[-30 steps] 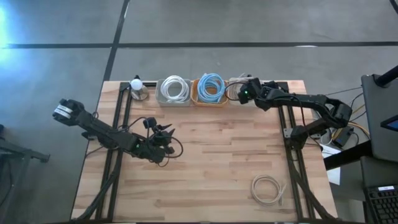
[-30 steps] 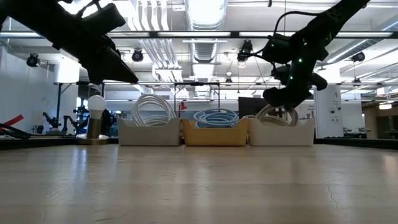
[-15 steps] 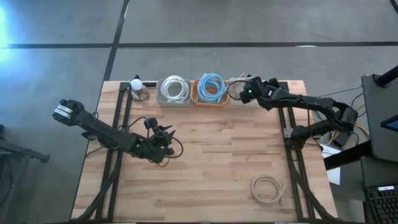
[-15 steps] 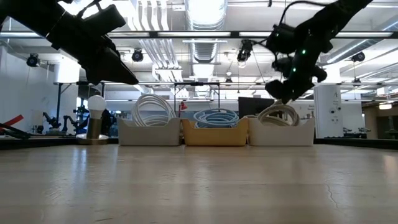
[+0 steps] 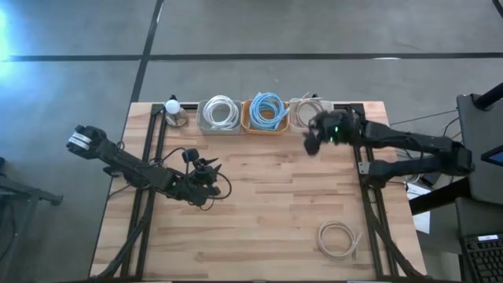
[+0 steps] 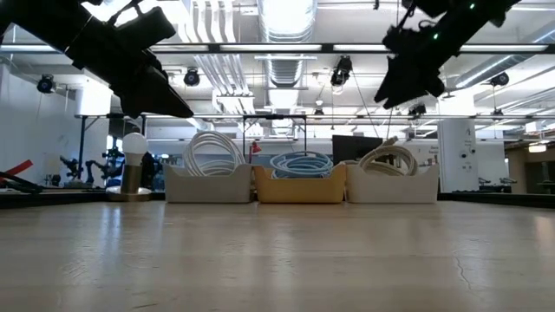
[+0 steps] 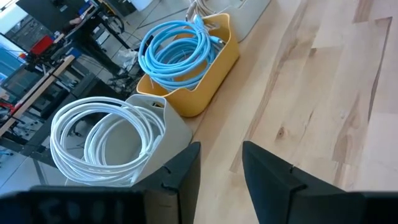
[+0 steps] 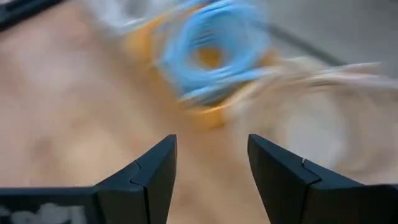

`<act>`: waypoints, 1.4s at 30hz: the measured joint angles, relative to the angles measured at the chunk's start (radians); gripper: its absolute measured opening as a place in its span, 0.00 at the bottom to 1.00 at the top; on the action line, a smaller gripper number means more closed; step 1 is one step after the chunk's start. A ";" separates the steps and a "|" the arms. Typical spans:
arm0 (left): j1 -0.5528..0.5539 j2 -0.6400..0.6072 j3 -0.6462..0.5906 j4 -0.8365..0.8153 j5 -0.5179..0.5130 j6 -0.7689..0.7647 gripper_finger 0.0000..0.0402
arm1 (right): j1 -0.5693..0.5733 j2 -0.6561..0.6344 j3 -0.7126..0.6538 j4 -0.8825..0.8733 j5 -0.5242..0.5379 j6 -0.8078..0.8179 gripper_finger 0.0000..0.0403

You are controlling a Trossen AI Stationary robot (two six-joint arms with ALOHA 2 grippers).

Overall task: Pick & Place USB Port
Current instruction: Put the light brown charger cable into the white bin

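Three bins stand in a row at the table's far edge. A white cable coil [image 5: 220, 112] lies in the grey bin, a blue coil [image 5: 266, 110] in the yellow bin [image 7: 214, 68], and a beige coil [image 5: 305, 110] in the white bin [image 6: 392, 186]. Another beige coil [image 5: 338, 238] lies loose on the table near its front right. My right gripper [image 5: 312, 143] hangs open, high above the table just in front of the white bin, with nothing between its fingers [image 8: 208, 162]. My left gripper [image 5: 211, 167] hovers open over the table's left middle.
A white ball on a metal stand [image 5: 173, 110] sits at the far left, beside the grey bin. Bare wood runs across the table's middle and near side. Dark frame rails [image 5: 149, 157] run along both sides of the table.
My right gripper has come away from the beige coil in the white bin. It has risen and drawn back toward the table's near edge. The coil stays in the bin. The right wrist view is blurred by this motion.
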 joint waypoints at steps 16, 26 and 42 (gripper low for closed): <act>0.021 0.000 0.002 0.069 0.005 0.001 0.34 | 0.702 0.226 0.135 -0.268 -0.058 0.347 0.48; 0.079 0.000 0.003 0.391 0.641 0.091 0.34 | 0.887 0.450 0.203 -0.507 -0.418 0.553 0.48; 0.083 0.000 0.003 0.489 0.706 0.099 0.34 | 0.951 0.737 0.195 -0.593 -0.478 0.432 0.45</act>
